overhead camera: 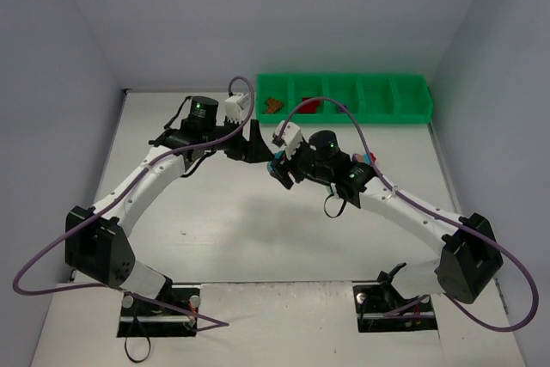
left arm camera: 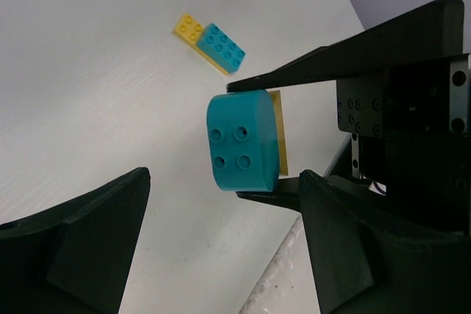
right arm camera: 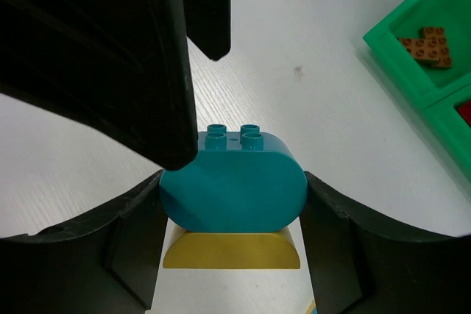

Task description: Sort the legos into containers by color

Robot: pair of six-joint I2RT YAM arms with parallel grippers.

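Green tray (overhead camera: 378,116) sits at the far edge of the table (overhead camera: 215,247). Above the table, the right gripper (right arm camera: 234,207) clamps a teal brick (right arm camera: 243,178) with a yellow piece (right arm camera: 232,251) stuck underneath. The left gripper (left arm camera: 224,182) gapes beside it. Best grip the studded end squarely and pull straight.

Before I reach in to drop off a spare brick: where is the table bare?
Bare: the wide stretch of table between the left arm and right arm, and the far-left corner, left of the green tray. Crowded: the middle, where left gripper and right gripper meet at the teal brick, and around the loose bricks by the right arm.
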